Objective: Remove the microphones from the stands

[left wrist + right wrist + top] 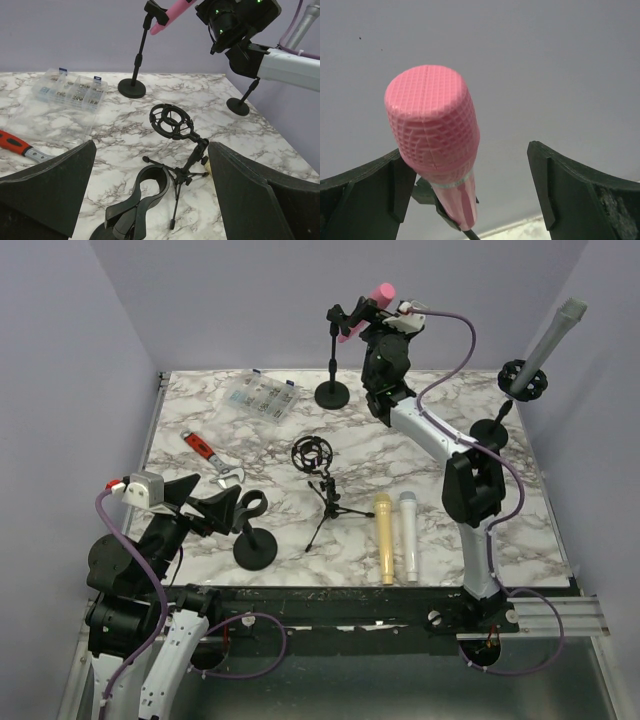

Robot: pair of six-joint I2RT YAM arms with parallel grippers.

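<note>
Reference: the tripod stand mid-table, its ring mount empty. Our count is four stands, four microphones, one wrench and one box.

Left of the tripod, one red-handled wrench lies flat on the marble table. Behind the wrench, toward the back wall, sits one clear parts box. The left gripper hangs over the table near-left of the tripod, its jaws spread wide with nothing between them. Just beside its tips stands a round-based clip stand, its clip empty.

Behind the tripod, close to the back wall, is the pole stand on its round base. The pink microphone sits in this stand's clip, tilted with its head up and to the right. We find the right gripper raised at that head, jaws wide, with the head between them. In the right wrist view the head lies close against one finger and well apart from the other. We cannot tell whether it touches the near one.

Right of the tripod, toward the near edge, two loose microphones lie side by side: one yellow microphone and one white microphone.

Far right of the tripod, the fourth stand carries one grey microphone in a ring mount, tilted upward.
</note>
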